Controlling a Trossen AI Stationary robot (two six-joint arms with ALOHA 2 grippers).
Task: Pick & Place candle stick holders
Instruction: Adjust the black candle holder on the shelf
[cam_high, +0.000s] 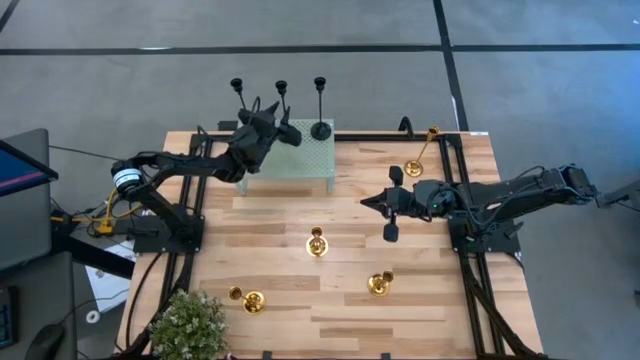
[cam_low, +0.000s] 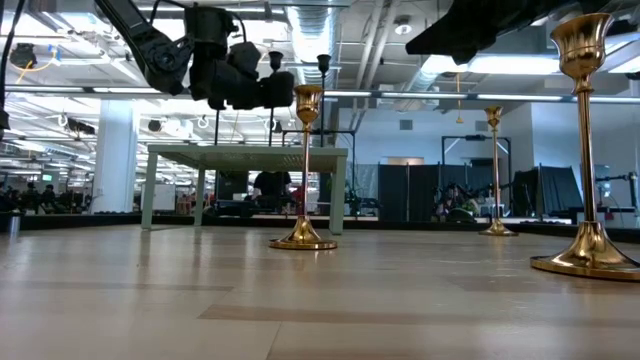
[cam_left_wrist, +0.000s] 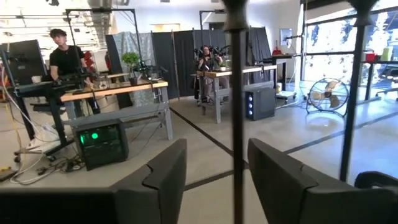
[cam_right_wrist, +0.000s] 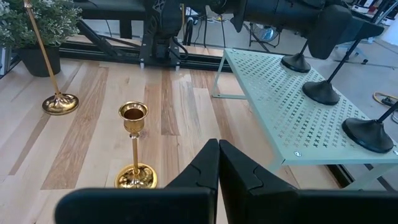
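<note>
Left gripper (cam_high: 272, 128) over pale green stand (cam_high: 330, 162), fingers apart around upright black holder stem (cam_left_wrist: 237, 124), not clamped. 3 black holders vertical on stand, gold ones (cam_high: 317, 243) upright on table (cam_high: 420, 300). Right gripper (cam_high: 368, 201) idle mid-table, fingers together.

High view: overhead, facing straight down; takes in the whole counter (cam_high: 300, 300) with the green rack (cam_high: 300, 158) at its far edge.
Low view: at counter-top height, facing level across the boards toward the green rack (cam_low: 245, 153) and the room behind; the gold holder (cam_low: 303, 170) stands before the rack.
Left wrist view: above the rack, facing outward into the room; a black stem (cam_left_wrist: 237, 112) very close between the fingers (cam_left_wrist: 161, 177).
Right wrist view: low over the counter, facing the rack (cam_right_wrist: 280, 112) from its side.
Shared: rack appears in high, low and right wrist views; the centre gold holder (cam_right_wrist: 134, 149) in the same three.
</note>
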